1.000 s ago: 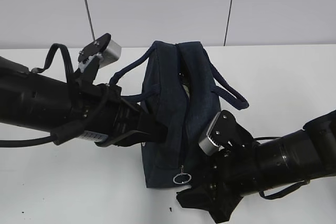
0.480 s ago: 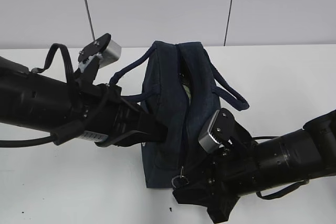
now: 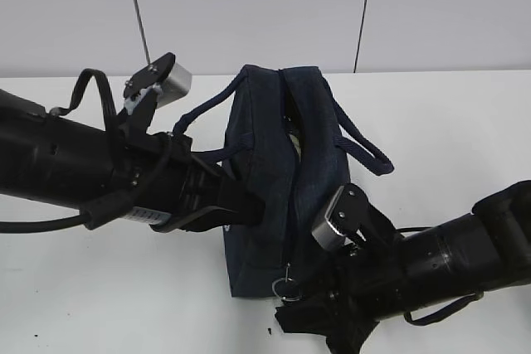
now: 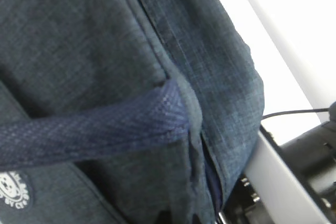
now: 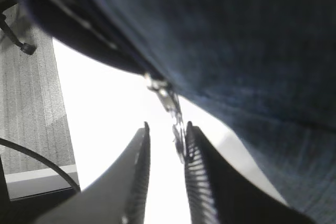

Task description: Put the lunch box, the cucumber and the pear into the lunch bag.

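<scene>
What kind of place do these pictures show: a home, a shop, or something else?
Most likely a lab or test room, not a home. A bare white table stands against a plain pale panelled wall, and two black robot arms work on a navy lunch bag. Nothing homely is in view.

The lunch bag [image 3: 265, 163] is showing dark navy, a fine heathered weave, with a ribbed navy handle [image 4: 100, 129] and a small white round logo [image 4: 11, 190] at seven o'clock. The ring pull [image 3: 286, 286] is gleaming silver against the white table [image 3: 448, 122].
</scene>
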`<action>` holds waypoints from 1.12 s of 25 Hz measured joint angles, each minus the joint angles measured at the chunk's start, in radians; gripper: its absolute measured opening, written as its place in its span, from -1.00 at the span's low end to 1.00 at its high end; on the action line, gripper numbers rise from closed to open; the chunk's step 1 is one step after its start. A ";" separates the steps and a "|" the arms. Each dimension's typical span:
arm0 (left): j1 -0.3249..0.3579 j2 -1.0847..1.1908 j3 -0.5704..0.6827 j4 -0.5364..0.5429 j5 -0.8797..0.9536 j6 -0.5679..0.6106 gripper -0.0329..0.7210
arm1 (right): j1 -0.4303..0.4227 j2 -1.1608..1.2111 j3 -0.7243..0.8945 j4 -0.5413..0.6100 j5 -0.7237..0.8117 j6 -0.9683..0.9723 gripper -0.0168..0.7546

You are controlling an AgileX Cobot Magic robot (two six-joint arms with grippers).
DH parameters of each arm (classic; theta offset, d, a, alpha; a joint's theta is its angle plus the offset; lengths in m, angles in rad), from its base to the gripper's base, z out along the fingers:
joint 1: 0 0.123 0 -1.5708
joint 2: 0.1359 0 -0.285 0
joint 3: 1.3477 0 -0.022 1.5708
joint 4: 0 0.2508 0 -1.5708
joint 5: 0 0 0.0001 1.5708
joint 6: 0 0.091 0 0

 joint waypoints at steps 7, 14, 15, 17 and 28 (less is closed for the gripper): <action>0.000 0.000 0.000 0.000 0.000 0.000 -0.95 | 0.000 0.016 -0.011 0.002 0.032 0.021 -0.88; 0.001 0.000 0.000 0.001 0.000 0.000 -0.95 | 0.000 0.016 -0.017 0.002 0.046 0.022 -0.80; 0.001 0.000 0.000 0.001 0.000 0.000 -0.95 | 0.000 0.016 -0.017 0.002 0.049 0.022 -0.72; 0.001 0.000 0.000 0.001 0.000 0.000 -0.95 | 0.000 0.016 -0.017 0.002 0.049 0.022 -0.63; 0.001 0.000 0.000 0.001 0.000 0.000 -0.95 | 0.000 0.016 -0.051 0.002 0.049 0.057 -0.55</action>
